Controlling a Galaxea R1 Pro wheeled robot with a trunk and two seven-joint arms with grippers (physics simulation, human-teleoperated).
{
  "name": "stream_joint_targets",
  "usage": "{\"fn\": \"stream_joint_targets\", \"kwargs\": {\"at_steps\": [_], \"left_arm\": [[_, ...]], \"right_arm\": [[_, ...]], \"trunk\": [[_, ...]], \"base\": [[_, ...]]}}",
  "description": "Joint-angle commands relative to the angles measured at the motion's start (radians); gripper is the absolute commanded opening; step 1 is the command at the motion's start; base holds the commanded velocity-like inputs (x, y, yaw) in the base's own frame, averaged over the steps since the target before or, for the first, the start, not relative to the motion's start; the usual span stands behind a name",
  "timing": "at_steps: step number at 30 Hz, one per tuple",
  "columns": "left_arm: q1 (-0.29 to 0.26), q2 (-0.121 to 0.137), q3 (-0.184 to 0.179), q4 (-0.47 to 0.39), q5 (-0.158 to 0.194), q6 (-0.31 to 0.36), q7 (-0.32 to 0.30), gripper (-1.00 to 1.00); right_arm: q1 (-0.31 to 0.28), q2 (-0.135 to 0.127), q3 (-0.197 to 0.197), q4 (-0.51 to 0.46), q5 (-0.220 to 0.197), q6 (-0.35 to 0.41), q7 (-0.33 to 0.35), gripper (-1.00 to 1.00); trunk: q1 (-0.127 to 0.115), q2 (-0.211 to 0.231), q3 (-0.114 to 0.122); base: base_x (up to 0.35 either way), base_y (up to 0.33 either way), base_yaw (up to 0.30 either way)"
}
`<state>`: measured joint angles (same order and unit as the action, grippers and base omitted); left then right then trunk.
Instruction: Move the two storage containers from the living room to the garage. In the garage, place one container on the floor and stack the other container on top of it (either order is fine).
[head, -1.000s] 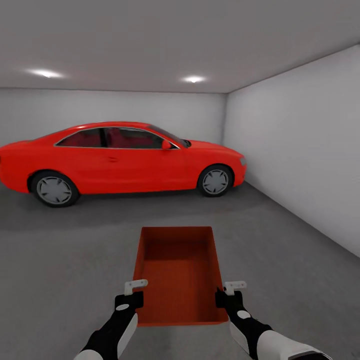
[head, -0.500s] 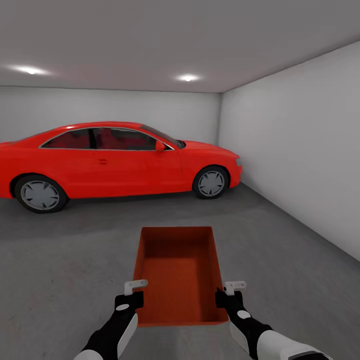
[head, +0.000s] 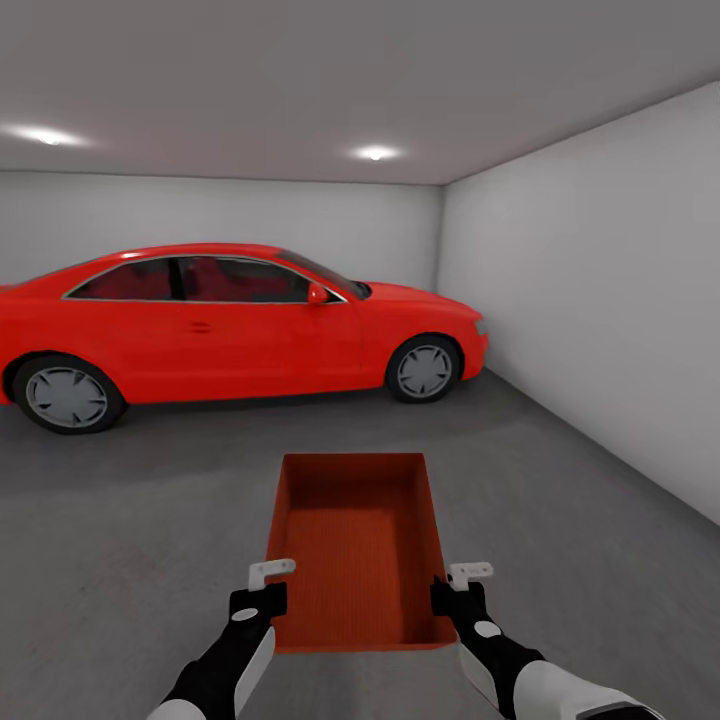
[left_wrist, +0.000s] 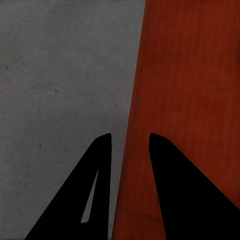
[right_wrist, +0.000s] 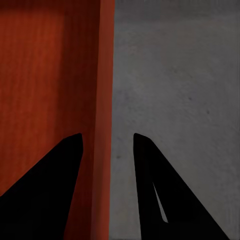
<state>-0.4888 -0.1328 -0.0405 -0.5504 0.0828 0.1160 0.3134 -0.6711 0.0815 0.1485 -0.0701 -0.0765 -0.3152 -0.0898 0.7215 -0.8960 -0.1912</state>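
Carrying one orange-red storage container (head: 355, 545) between both arms in the garage.
Left gripper (left_wrist: 129, 142) straddles the bin's left wall, one finger inside, one outside; right gripper (right_wrist: 104, 141) straddles the right wall likewise, each clamped on its rim. The bin hangs level above the dark grey concrete floor (head: 130, 500), with the red car (head: 230, 320) parked ahead near the pale grey wall (head: 600, 300).

Two ceiling spotlights (head: 375, 153) glow softly; even, dim light; faint shadow under car (head: 230, 320); wrist views grainy.
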Motion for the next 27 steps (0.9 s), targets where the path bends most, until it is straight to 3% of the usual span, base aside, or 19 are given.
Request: {"fn": "stream_joint_targets", "kwargs": {"at_steps": [1,27], "left_arm": [[-0.001,0.002,0.002,-0.003,0.008,0.005,0.007,-1.00],[-0.001,0.001,0.003,0.003,0.009,0.004,0.006,-1.00]], "right_arm": [[-0.001,0.001,-0.017,0.000,-0.002,-0.002,-0.003,-1.00],[-0.001,0.000,-0.018,0.002,-0.007,-0.002,-0.004,-1.00]], "trunk": [[0.001,-0.001,-0.001],[0.001,-0.001,-0.001]], "base": [[0.321,0.000,-0.078],[0.321,0.000,-0.218]]}}
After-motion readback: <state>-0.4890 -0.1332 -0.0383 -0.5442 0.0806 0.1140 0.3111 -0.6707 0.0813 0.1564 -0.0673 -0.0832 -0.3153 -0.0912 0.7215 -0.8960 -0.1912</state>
